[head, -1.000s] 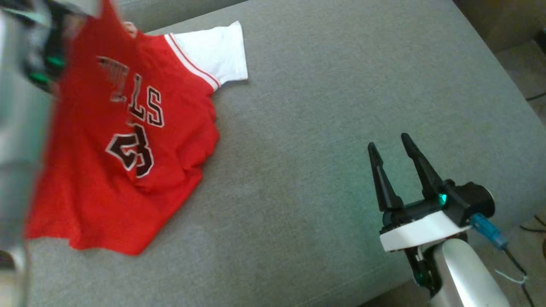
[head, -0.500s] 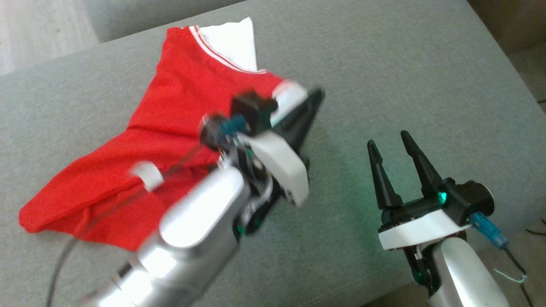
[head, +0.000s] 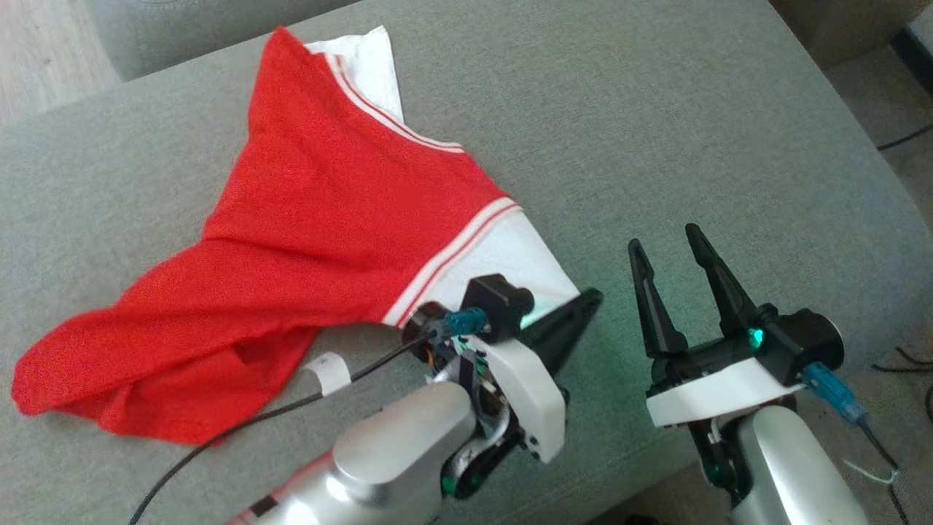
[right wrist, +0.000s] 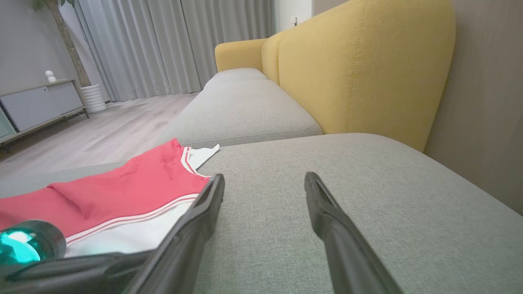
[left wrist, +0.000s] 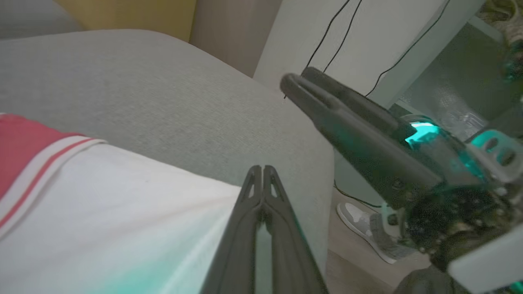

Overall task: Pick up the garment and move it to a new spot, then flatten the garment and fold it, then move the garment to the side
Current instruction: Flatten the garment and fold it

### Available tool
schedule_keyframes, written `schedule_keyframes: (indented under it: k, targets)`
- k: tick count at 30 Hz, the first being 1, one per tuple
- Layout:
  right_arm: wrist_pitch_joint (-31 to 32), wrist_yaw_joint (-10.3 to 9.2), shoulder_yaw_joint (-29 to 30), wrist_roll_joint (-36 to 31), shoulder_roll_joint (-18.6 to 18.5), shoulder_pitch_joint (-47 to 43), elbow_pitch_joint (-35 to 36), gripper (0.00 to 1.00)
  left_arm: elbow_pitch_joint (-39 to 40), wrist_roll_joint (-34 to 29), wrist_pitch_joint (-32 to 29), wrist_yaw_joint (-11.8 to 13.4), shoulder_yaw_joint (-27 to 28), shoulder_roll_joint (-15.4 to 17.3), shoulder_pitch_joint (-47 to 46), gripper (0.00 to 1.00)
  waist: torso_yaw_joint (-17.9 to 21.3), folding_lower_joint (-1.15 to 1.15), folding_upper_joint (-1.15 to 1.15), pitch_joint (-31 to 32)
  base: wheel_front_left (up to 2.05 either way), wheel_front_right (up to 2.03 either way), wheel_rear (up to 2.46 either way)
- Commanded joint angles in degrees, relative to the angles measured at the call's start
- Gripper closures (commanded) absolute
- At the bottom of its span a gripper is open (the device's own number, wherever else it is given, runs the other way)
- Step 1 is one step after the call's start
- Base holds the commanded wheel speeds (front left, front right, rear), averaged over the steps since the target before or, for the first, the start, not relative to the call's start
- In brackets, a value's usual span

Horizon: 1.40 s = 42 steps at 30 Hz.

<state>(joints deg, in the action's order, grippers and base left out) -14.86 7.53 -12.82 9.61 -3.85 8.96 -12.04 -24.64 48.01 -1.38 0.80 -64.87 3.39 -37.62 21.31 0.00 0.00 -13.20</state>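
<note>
Our garment [head: 328, 219] now lies rumpled on the grey sofa [head: 656, 109], where a moment ago it hung up at our left, so we think the move to a new spot is nearly done. Our left tool [head: 592, 297] is pressed together, pinching its white sleeve [head: 510, 255]; our right tool [head: 663, 240] waits nearby, spread wide, empty.

Support: grey woven sofa seat cushion [head: 692, 109], broad and flat, rounded at its edges.
Adjoining: a second grey seat cushion [right wrist: 241, 102] beyond a seam; yellow backrest [right wrist: 359, 69] along one side.
Item on it: garment [head: 328, 219], one piece, red with white sleeves and red-and-white striped trim.
Lie: spread unevenly over the cushion's left half in the head view; red hem end bunched and folded over.
Sleeves: one white sleeve [head: 510, 262] drawn to a point near the front edge; the other [head: 372, 65] at the far edge.
</note>
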Motion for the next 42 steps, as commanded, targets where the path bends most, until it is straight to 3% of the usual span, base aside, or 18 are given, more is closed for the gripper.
schedule_keyframes:
  k: [1, 3, 4, 5, 6, 16, 19, 27, 31, 35, 42]
  targets:
    - [-0.14, -0.04, -1.21, 0.40, 0.56, 2.20, 1.45, 0.00, 2.57, 2.19, 1.20, -0.42, 0.02, -0.49, -1.86, 1.00, 0.05, 0.00, 0.00, 0.06, 0.00, 0.00, 0.00]
    - [-0.14, -0.04, -1.16, 0.32, 0.59, 2.23, 1.32, 0.00, 2.74, 4.07, 2.74, 0.28, -1.41, -0.50, -2.35, 0.96, 0.04, 0.00, 0.00, 0.18, 0.00, 0.00, 0.00]
    - [-0.14, -0.04, -1.16, 0.28, 0.61, 2.24, 1.24, 0.00, 2.63, 4.88, 3.66, 0.77, -1.90, -0.50, -2.63, 0.70, 0.03, 0.00, 0.00, 0.27, 0.00, 0.00, 0.00]
    - [-0.14, -0.04, -1.18, 0.24, 0.62, 2.24, 1.19, 0.00, 2.45, 5.65, 4.44, 1.16, -2.37, -0.50, -2.98, 0.24, 0.00, 0.00, 0.00, 0.38, 0.00, 0.00, 0.00]
    - [-0.14, -0.04, -1.12, 0.22, 0.64, 2.20, 1.16, 0.00, 2.17, 6.38, 5.10, 1.50, -2.76, -0.50, -3.36, 0.00, -0.10, 0.00, 0.00, 0.55, 0.00, 0.00, 0.00]
    - [-0.14, -0.04, 0.45, -0.31, 0.49, 0.43, 1.68, 0.00, 0.59, 8.26, 12.13, 6.08, -1.47, -0.45, -6.52, 0.00, -2.74, 0.00, 0.00, 2.23, 0.00, 0.00, 0.00]
    - [-0.14, -0.04, 0.90, -0.54, 0.41, -0.13, 1.81, 0.00, 1.21, 8.22, 14.24, 8.08, 1.27, 1.47, -5.52, 0.00, -3.93, 0.00, 0.00, 3.07, 0.00, 0.00, 0.00]
    - [-0.14, -0.04, 1.58, -1.12, -0.34, -2.29, 2.07, 0.00, 6.40, 7.36, 16.28, 16.63, 12.14, 15.36, 4.63, 0.00, -7.18, 0.00, 0.00, 5.60, 0.00, 0.00, 0.00]
    - [-0.14, -0.04, 1.84, -1.36, -0.62, -3.33, 2.28, 0.00, 10.27, 6.25, 16.35, 19.37, 18.36, 22.48, 11.16, 0.00, -8.95, 0.00, 0.00, 6.21, 0.00, 0.00, 0.00]
    - [-0.14, -0.04, 1.74, -1.41, -0.81, -3.77, 2.44, 0.00, 12.39, 4.45, 16.36, 21.47, 22.58, 28.37, 16.71, 0.00, -10.56, 0.00, 0.00, 6.07, 0.00, 0.00, 0.00]
    - [-0.14, -0.04, 1.12, -1.36, -1.02, -3.44, 2.48, 0.00, 11.03, 5.05, 15.09, 22.16, 23.92, 33.07, 21.03, 0.00, -12.34, 0.00, 0.00, 5.22, 0.00, 0.00, 0.00]
